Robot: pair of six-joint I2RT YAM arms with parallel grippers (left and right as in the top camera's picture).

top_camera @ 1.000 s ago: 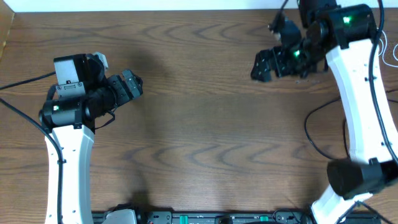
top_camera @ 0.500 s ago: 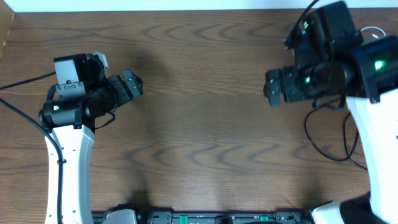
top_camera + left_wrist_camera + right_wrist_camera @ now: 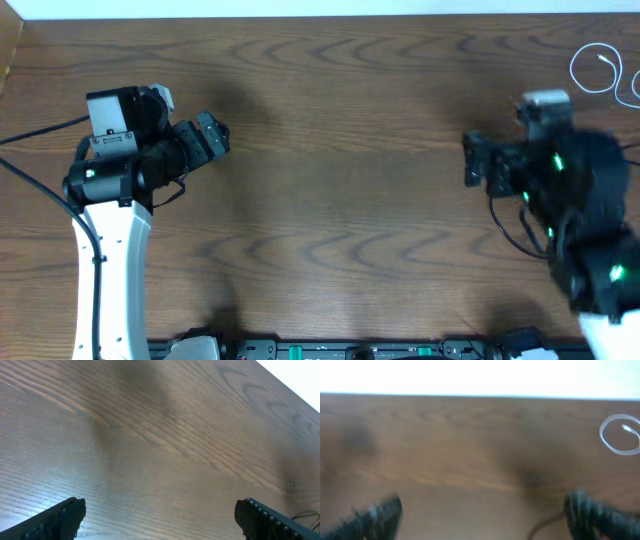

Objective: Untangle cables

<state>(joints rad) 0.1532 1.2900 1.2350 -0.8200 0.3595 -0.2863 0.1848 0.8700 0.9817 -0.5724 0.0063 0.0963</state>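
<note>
Wood-grain table (image 3: pixel 330 200); left gripper (image 3: pixel 160 510) and right gripper (image 3: pixel 484 502) both spread wide, empty; thin white cable (image 3: pixel 571 68) lies in a round loop.

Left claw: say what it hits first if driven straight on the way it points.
The left claw points across bare table; no object lies ahead. Tilted down, it would probably touch the wood first, though depth is unclear.
</note>
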